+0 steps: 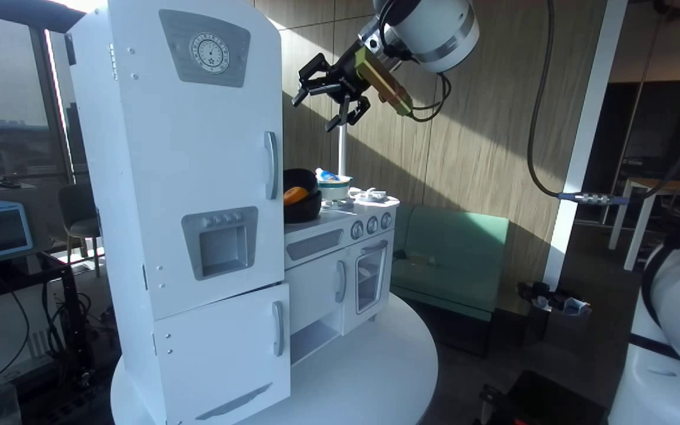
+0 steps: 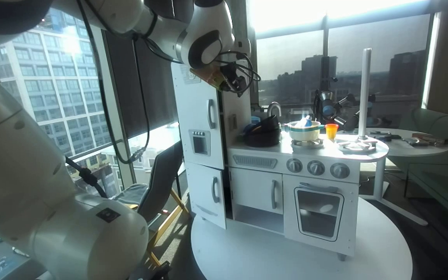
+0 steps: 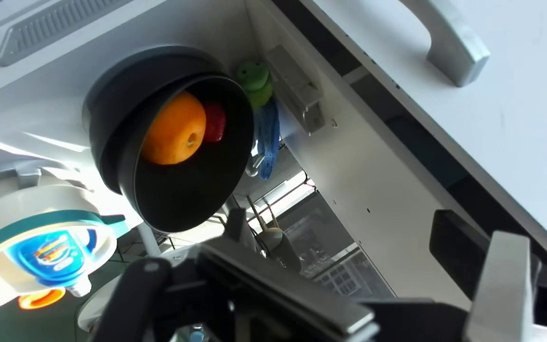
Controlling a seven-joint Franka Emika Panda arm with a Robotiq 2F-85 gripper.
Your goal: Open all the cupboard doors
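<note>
Robot arm (image 2: pixel 18 163) nearest the lens, filling one edge of an exterior view, reaching over the white play kitchen (image 2: pixel 281 167). Kitchen stands on a round white surface (image 2: pixel 255 252).

Upper fridge door (image 1: pixel 204 153), biggest panel: slightly ajar, dark gap down its free edge. Long axis vertical, face pointing out front, hinges (image 1: pixel 113 63) on one upright edge, free edge toward the rest of the kitchen. Lower fridge door (image 1: pixel 222 348) directly beneath: also ajar, near square, no clear long axis, roughly same facing. Oven door (image 2: pixel 292 217), far end from the fridge part: looks closed, faces front, about as wide as tall. Small cupboard door (image 2: pixel 255 190), between lower fridge door and oven door: looks closed, faces front.

Fingers (image 3: pixel 501 285) spread wide, nothing held. Wrist view: fridge side wall (image 3: pixel 373 190) shows between them, one finger overlaps the door gap; not touching, though.

Step in hand, judging from this: swinging the upper fridge door out. Next move probably calls for one finger slipped behind the free edge, then a sweep outward toward the hinge side. Lower one likely same trick after; the two closed doors would need pulling. Upper door handle (image 3: pixel 458 45), upright near the free edge, is a fallback grip.
</note>
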